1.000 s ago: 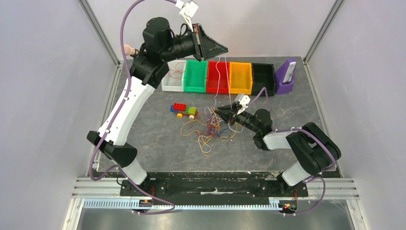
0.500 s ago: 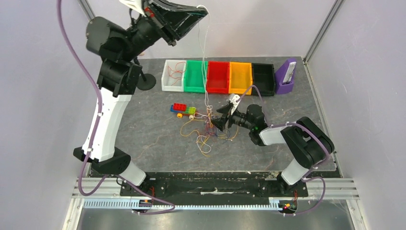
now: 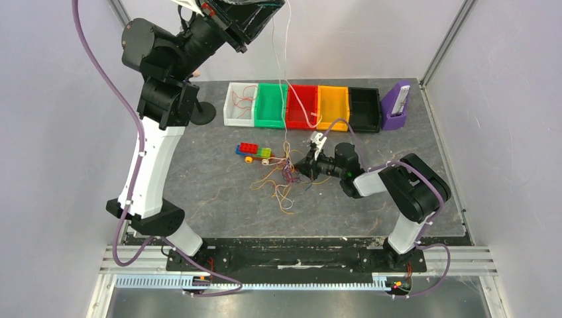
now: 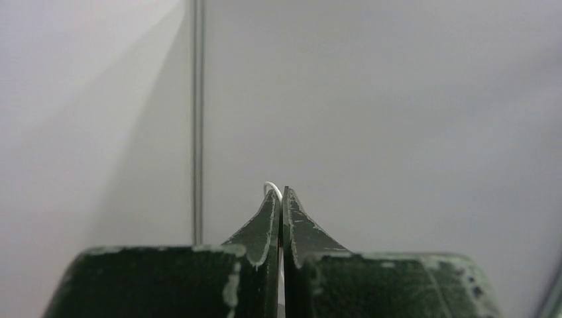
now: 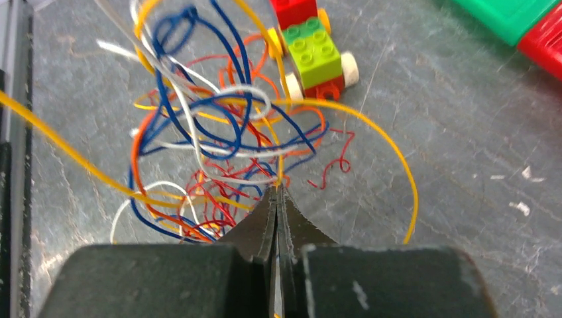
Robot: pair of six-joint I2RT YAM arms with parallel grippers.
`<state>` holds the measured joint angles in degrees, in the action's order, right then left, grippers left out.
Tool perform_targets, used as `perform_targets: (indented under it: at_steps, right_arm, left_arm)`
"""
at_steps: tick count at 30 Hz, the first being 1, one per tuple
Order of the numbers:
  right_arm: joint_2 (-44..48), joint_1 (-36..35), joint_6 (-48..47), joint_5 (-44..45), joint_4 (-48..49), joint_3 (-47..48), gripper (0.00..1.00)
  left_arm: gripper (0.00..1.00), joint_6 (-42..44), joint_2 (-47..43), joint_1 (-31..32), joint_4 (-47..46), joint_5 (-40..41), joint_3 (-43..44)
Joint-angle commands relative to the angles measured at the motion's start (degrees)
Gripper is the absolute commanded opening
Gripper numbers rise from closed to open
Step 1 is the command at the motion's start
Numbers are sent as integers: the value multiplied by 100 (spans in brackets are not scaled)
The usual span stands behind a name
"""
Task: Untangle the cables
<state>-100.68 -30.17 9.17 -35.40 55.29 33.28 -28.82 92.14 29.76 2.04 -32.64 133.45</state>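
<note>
The cables (image 3: 285,179) lie as a loose tangle of orange, yellow, white, red and blue strands mid-table; in the right wrist view the cables (image 5: 212,146) fill the upper left. My left gripper (image 3: 275,8) is raised high at the back, shut on a white cable (image 3: 286,73) that hangs down to the tangle. The white cable (image 4: 270,186) loops out at the tips of the left gripper (image 4: 281,193). My right gripper (image 3: 299,167) is low at the tangle's right edge. The right gripper (image 5: 276,190) is shut on a yellow cable (image 5: 391,149) at its tips.
A row of bins stands at the back: white (image 3: 232,119), green (image 3: 270,120), red (image 3: 301,124), orange (image 3: 333,126), black (image 3: 363,106), then a purple holder (image 3: 395,106). A brick toy car (image 3: 255,152) sits just left of the tangle. A black round stand (image 3: 202,114) is back left.
The left arm swung up and back, lifting the white cable high. The right gripper moved down into the tangle, then shut on a strand.
</note>
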Motion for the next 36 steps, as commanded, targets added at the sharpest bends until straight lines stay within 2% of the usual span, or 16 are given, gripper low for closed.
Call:
perform_targets:
  at_steps: [1,4,7,10,11,12,13,16,17,23,30,33,36]
  right_arm:
    - [194,51,-675,-123,-977,-122,0]
    - [247,107,-1106,-82,-2008,-123,0]
    - [326,201,-1277,-116,-2617,-141,0]
    - [512,298,-1495,-373,-2885,-187,0]
    - [611,335,-1645,-500,-3022,-111,6]
    - [714,359,-1696,-511,-3120,-14,27]
    - [876,408,-1633,-547,-3119,87,53]
    - [1385,552,-1110,-698,-2525,217,91]
    - [1553,549,-1012,-727,-2333,244,98]
    - [1990,463,-91,-1159,-741,127,98]
    - [2116,438,490,-1571,-89,426,98]
    - [2159,364,1293,-1436,838,360,98]
    - [2056,16,1161,-982,734,653,98]
  left_arm:
    - [2,857,-68,12,-47,821,332]
    - [2,1195,-9,12,-98,1258,520]
    - [2,1497,67,13,-139,1685,743]
    - [2,1544,95,12,-123,1673,816]
    - [2,1482,87,19,-70,1571,790]
    - [2,1372,57,21,-47,1460,696]
    - [2,1288,20,29,-67,1377,590]
    - [2,1195,-99,60,-115,1260,268]
    - [2,1205,-114,61,-131,1257,216]
    - [2,1310,-65,65,-112,1288,256]
    - [2,1427,-65,65,67,1282,209]
    - [2,1417,-48,66,68,1257,169]
    - [2,1379,-8,76,21,1260,154]
